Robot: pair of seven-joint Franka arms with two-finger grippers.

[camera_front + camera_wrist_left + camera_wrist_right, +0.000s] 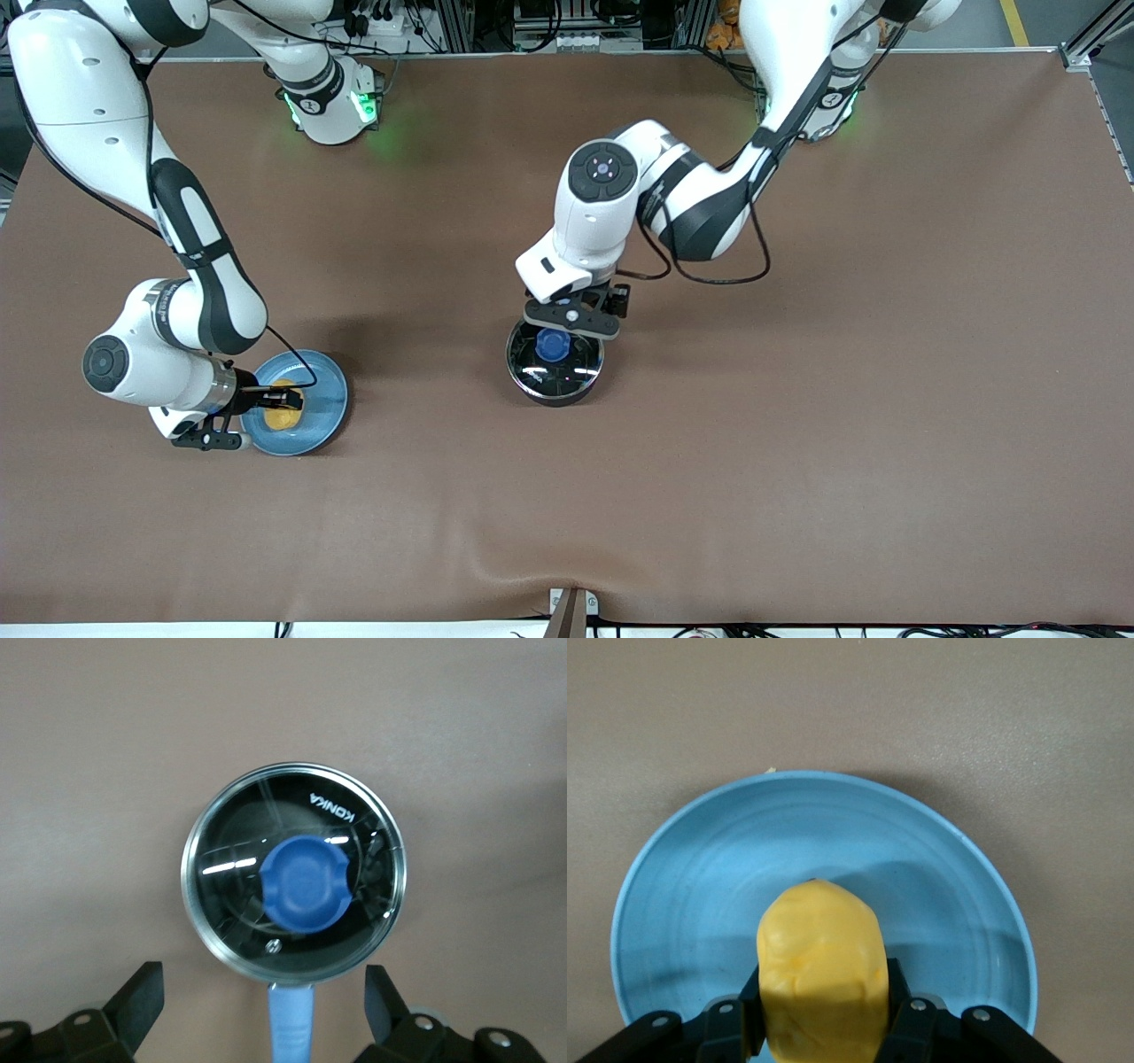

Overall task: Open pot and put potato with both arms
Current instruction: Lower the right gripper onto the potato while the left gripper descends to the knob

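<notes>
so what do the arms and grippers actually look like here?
Both arms are white with black joint bands, round black end caps and loose black cables; green lights glow at the bases. The left gripper and right gripper are black, two-fingered, with small silver screws.

- Pot: handle hidden under left gripper; cut off in left wrist view.
- Potato: lower end cut off at 6 o'clock.

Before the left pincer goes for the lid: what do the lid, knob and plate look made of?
Lid: looks like clear glass in a polished metal rim; it mirrors light streaks and shows the dark pot through it.
Knob: matte blue, probably plastic; no glare.
Plate: glossy blue with faint concentric rings, plastic or glazed ceramic, can't tell which.
</notes>
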